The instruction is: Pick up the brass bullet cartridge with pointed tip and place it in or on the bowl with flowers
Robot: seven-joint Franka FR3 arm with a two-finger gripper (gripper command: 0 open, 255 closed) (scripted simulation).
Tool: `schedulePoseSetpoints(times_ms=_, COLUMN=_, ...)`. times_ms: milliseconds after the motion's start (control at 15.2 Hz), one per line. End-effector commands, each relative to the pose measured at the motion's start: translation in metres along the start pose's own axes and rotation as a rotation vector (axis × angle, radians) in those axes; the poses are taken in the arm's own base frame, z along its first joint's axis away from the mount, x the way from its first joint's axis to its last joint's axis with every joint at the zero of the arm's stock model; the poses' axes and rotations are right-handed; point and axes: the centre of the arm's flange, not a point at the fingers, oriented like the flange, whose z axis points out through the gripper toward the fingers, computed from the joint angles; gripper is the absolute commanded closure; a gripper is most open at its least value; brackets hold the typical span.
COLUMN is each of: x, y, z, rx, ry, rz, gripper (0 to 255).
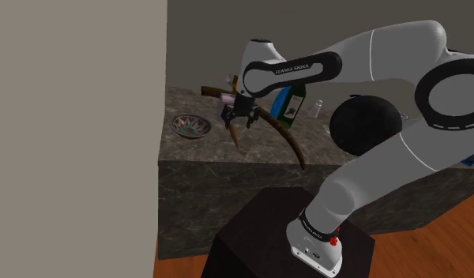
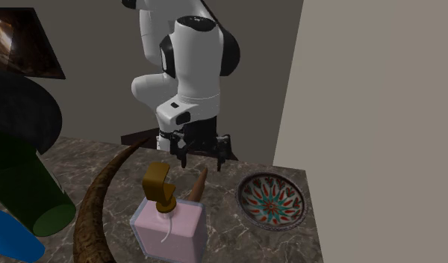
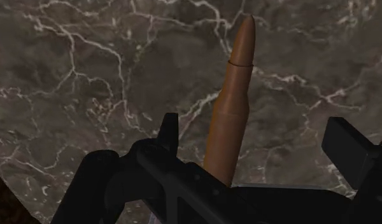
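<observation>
Spread wide apart, the two black fingers (image 3: 169, 130) of the gripper (image 3: 256, 127) stand on either side of the brass cartridge (image 3: 231, 108) without touching it; nothing is pinched. The cartridge lies on the dark, white-veined marble counter (image 3: 88, 63) with its pointed tip aimed away from the hand. Its body sits nearer to one finger than to the other.

In the shoulder view the gripper (image 1: 237, 118) hangs low over the counter (image 1: 227, 170). The cartridge (image 1: 238, 137) shows as a short brown sliver right under it, at six o'clock. The flowered bowl (image 1: 191, 125), patterned in red and teal, rests on the counter at nine o'clock from the gripper, near but apart from it. A long curved brown horn (image 1: 287, 142) sweeps off toward four o'clock. A dark green bottle (image 1: 291, 107) stands at two to three o'clock, partly behind the white arm (image 1: 370, 63). The dark box stand (image 1: 259, 237) sits in front of the counter.

In the second exterior view the gripper (image 2: 201, 155) is at twelve o'clock from the cartridge (image 2: 198, 183), whose lower end is hidden behind a pink pump bottle with a gold top (image 2: 170, 228). The bowl (image 2: 272, 200) lies at four o'clock from the gripper, just beside the cartridge but not touching it. The horn (image 2: 95, 209) curves past at eight o'clock.
</observation>
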Motion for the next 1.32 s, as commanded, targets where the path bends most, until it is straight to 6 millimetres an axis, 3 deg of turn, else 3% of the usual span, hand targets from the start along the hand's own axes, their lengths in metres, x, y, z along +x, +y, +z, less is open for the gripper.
schedulePoseSetpoints(times_ms=0, x=0.013, y=0.004, z=0.020, rx=-0.007, ry=-0.002, rz=0.074, gripper=0)
schedulePoseSetpoints(times_ms=528, x=0.013, y=0.004, z=0.060, rx=-0.007, ry=-0.002, rz=0.074, gripper=0)
schedulePoseSetpoints(times_ms=990, x=0.013, y=0.004, z=0.060, rx=-0.007, ry=-0.002, rz=0.074, gripper=0)
schedulePoseSetpoints(times_ms=1056, x=0.013, y=0.004, z=0.060, rx=-0.007, ry=-0.002, rz=0.074, gripper=255)
schedulePoseSetpoints(times_ms=1254, x=0.013, y=0.004, z=0.060, rx=-0.007, ry=-0.002, rz=0.074, gripper=255)
